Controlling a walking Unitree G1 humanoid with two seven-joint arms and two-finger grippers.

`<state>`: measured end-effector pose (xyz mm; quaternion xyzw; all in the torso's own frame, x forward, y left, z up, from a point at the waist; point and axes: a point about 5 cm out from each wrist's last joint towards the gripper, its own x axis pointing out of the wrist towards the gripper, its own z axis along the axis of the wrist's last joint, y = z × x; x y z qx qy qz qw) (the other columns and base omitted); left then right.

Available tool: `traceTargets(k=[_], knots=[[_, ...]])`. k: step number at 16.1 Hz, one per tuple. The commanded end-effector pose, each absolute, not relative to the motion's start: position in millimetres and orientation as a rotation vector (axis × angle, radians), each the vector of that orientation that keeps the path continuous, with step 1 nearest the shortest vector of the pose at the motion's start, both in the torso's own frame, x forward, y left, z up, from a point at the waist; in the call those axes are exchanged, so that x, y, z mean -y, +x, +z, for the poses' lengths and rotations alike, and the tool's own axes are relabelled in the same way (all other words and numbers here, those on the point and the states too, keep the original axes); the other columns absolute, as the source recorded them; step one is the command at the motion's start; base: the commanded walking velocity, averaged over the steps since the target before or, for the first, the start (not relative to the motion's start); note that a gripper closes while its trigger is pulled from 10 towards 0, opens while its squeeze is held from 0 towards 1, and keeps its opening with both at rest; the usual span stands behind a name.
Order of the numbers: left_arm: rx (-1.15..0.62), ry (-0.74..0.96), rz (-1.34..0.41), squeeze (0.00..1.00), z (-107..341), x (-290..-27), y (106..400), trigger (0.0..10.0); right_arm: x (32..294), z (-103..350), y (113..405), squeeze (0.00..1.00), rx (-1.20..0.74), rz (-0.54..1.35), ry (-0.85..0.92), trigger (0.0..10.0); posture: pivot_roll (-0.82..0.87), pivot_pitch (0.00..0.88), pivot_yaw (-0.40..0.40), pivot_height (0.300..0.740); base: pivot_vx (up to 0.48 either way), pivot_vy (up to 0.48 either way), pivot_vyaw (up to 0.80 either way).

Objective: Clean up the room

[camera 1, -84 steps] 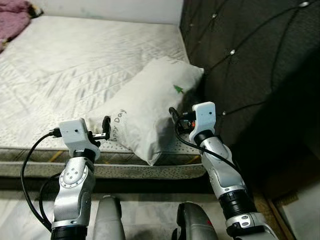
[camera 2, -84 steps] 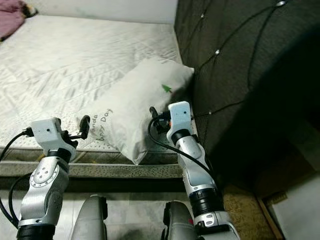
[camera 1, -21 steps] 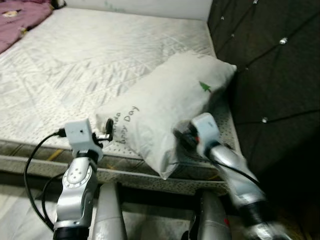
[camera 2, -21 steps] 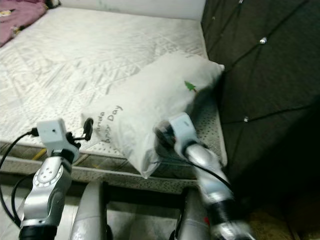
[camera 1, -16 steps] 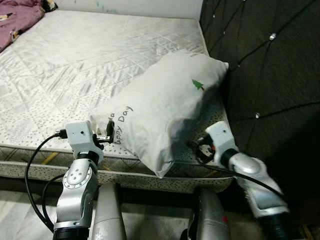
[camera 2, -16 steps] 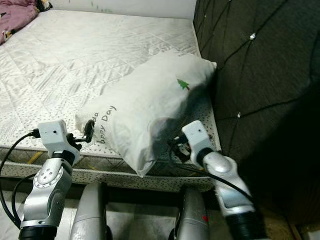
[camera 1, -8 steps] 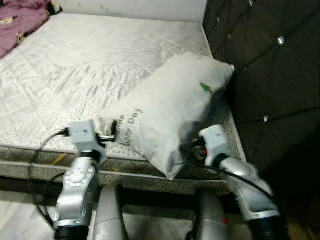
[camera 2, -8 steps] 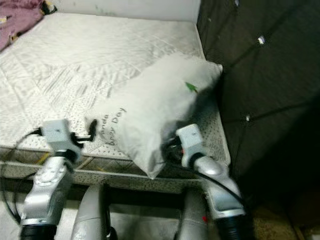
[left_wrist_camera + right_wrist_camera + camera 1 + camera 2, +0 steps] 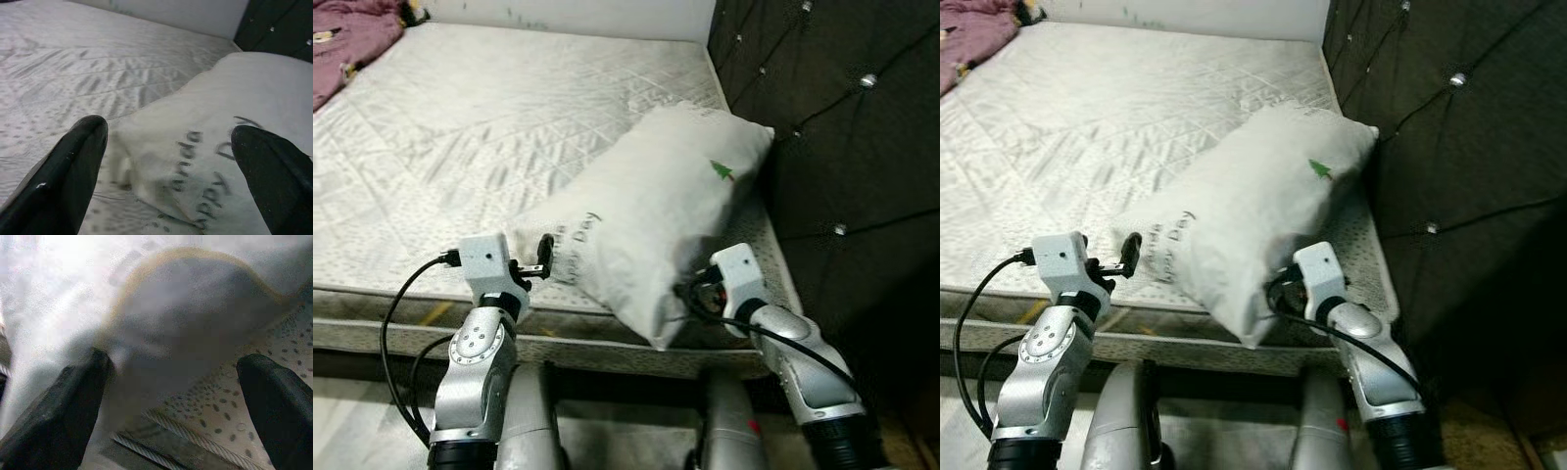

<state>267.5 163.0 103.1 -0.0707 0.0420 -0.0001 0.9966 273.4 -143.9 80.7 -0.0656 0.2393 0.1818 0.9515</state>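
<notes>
**Both claws at the pillow's near end**

A white pillow (image 9: 646, 220) lies diagonally on the bed (image 9: 460, 127) beside the dark headboard (image 9: 842, 127). The left claw (image 9: 545, 257) and right claw (image 9: 690, 292), both spread wide, flank its near end.

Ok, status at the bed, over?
Left pincer open at white printed pillow's lettered end. Right pincer open at its near corner. Nothing gripped.

Bed (image 9: 489, 127): you face a bare quilted mattress against a dark tufted headboard (image 9: 842, 117).
Pillow (image 9: 646, 211): lies diagonally near your edge.
Purple cloth (image 9: 342, 39): far left corner.
</notes>
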Motion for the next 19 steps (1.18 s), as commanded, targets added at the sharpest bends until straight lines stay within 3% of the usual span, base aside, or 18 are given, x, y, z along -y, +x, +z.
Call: traceTargets(k=[1,10,17,18,19], knots=[[-0.068,-0.133,0.014,0.0,105,-167,268,10.0,140,83,277,0.0,-0.48,0.352,-0.114,10.0,-0.05,0.0,-0.029,0.555,0.0,0.0,0.0],[-0.087,-0.126,0.01,0.0,103,-166,268,10.0,125,69,266,0.0,-0.669,0.432,-0.029,10.0,-0.05,0.0,-0.032,0.555,0.0,0.0,0.0],[-0.095,-0.118,0.024,0.0,102,-165,267,10.0,92,86,299,0.0,-0.57,0.366,0.077,10.0,-0.03,0.0,-0.038,0.555,0.0,0.0,0.0],[-0.095,-0.117,0.026,0.0,102,-166,267,10.0,91,87,301,0.0,-0.566,0.342,0.099,9.1,-0.03,0.0,-0.036,0.555,0.0,0.0,0.0],[-0.095,-0.116,0.029,0.0,102,-166,267,10.0,90,88,305,0.0,-0.562,0.307,0.12,0.0,-0.03,0.0,-0.038,0.555,0.0,0.0,0.0]])
